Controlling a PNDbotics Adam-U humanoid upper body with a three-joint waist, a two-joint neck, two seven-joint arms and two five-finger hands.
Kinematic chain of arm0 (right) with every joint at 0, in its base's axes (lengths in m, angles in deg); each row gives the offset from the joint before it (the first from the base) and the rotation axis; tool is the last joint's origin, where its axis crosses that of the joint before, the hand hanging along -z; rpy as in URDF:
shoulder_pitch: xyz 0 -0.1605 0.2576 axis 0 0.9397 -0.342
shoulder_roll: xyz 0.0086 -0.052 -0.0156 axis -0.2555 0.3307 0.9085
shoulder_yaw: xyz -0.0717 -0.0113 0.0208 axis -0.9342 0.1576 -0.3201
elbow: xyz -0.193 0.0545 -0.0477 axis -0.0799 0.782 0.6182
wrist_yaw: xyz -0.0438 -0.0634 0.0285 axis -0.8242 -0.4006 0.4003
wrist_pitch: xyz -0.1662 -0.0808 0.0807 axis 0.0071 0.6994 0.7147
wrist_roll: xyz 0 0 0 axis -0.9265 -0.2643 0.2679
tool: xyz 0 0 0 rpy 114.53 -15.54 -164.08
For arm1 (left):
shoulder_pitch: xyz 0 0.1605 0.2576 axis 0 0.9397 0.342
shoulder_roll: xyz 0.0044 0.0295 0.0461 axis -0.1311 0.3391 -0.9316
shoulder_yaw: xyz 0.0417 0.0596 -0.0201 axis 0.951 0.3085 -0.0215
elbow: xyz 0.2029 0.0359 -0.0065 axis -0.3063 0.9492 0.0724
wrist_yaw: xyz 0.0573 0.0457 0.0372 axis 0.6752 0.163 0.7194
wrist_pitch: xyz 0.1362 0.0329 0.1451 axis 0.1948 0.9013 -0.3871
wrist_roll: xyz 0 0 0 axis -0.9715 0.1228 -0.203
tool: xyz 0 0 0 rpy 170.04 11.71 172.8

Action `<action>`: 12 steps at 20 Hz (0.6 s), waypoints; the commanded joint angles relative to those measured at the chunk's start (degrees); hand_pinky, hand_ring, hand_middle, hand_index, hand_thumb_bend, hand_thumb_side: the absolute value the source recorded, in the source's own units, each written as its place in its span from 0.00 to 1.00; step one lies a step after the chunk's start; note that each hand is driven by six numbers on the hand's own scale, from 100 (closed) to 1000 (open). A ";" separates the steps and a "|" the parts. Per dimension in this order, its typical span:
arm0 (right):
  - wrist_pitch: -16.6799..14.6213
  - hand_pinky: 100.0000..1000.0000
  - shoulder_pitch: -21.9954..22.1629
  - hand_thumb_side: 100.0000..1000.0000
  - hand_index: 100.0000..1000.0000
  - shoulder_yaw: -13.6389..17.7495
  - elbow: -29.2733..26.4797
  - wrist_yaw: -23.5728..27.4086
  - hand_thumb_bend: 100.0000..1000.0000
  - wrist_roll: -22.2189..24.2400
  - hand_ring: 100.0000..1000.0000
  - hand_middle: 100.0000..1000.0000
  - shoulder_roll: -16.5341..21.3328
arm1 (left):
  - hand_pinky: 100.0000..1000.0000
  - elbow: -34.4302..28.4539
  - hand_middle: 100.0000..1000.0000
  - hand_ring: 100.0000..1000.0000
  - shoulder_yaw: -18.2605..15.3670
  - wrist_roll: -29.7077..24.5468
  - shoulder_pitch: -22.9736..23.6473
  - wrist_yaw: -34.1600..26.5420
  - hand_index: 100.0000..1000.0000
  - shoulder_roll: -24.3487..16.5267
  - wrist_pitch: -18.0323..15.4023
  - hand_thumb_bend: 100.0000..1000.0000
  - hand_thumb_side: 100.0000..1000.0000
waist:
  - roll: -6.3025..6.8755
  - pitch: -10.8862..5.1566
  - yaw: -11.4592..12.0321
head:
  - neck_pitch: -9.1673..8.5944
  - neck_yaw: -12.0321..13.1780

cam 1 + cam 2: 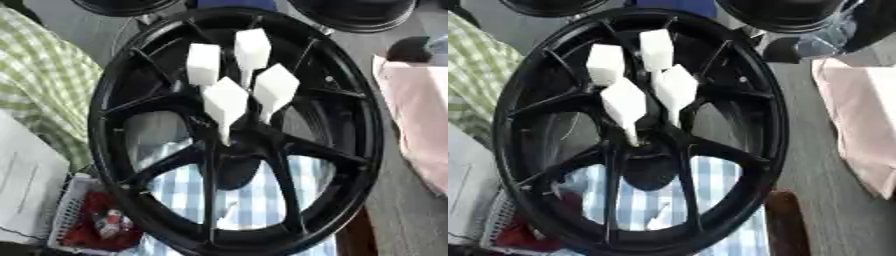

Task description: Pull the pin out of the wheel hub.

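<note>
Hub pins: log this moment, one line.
wheel: flat, face up | pins: four white, at hub | hands: one partly in view | pull: not begun

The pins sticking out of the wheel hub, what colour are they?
White, all four pins, standing out against the black wheel. The left eye view shows them best.

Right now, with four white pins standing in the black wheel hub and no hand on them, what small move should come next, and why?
Probably bring a hand down over the nearest white pin: neither hand is at the pins, and all four pins remain in the wheel hub.
</note>
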 commanded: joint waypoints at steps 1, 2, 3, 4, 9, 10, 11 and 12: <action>-0.32 0.85 -2.25 0.20 0.79 -1.10 -0.55 0.85 0.47 2.12 0.76 0.71 0.17 | 0.71 -1.02 0.63 0.54 -0.63 0.03 -0.36 0.13 0.67 -1.85 -0.03 0.43 0.63 | -0.64 -0.12 0.17 | -0.41 -0.52; -0.39 0.85 -3.24 0.20 0.79 -1.90 -0.55 0.44 0.47 3.21 0.75 0.70 -0.36 | 0.71 -1.01 0.63 0.54 -0.61 0.00 -0.38 0.12 0.67 -1.85 -0.03 0.43 0.63 | -0.64 -0.12 0.25 | -0.46 -0.66; -0.43 0.85 -4.39 0.20 0.79 -2.85 -0.55 -0.08 0.47 4.40 0.75 0.70 -1.07 | 0.71 -0.99 0.63 0.54 -0.59 -0.02 -0.37 0.10 0.67 -1.85 -0.02 0.43 0.63 | -0.63 -0.12 0.32 | -0.48 -0.82; -0.37 0.84 -5.50 0.19 0.78 -3.75 -0.55 -0.53 0.47 5.49 0.75 0.70 -1.82 | 0.71 -0.98 0.63 0.54 -0.56 -0.05 -0.36 0.09 0.67 -1.86 -0.01 0.43 0.63 | -0.63 -0.11 0.38 | -0.48 -0.97; 1.24 0.83 -12.32 0.19 0.78 -8.11 0.81 -3.89 0.46 10.20 0.74 0.69 -7.04 | 0.71 -0.82 0.63 0.54 -0.66 -0.01 0.05 0.01 0.67 -1.76 0.02 0.43 0.63 | -0.32 -0.04 0.11 | -0.38 -1.16; 1.55 0.83 -13.71 0.19 0.78 -8.87 1.55 -4.80 0.46 10.90 0.74 0.69 -8.26 | 0.71 -0.78 0.63 0.54 -0.75 0.07 0.23 -0.01 0.67 -1.74 0.01 0.43 0.63 | -0.10 0.04 -0.05 | -0.37 -0.98; 1.88 0.82 -14.97 0.19 0.78 -9.56 2.29 -5.70 0.45 11.50 0.73 0.69 -9.39 | 0.71 -0.73 0.63 0.54 -0.86 0.17 0.44 -0.02 0.67 -1.74 0.01 0.43 0.63 | 0.12 0.14 -0.16 | -0.36 -0.77; 2.18 0.82 -16.10 0.19 0.78 -10.23 2.96 -6.62 0.45 12.12 0.73 0.69 -10.41 | 0.71 -0.69 0.63 0.54 -0.97 0.27 0.62 -0.03 0.67 -1.74 0.00 0.43 0.64 | 0.34 0.25 -0.23 | -0.33 -0.61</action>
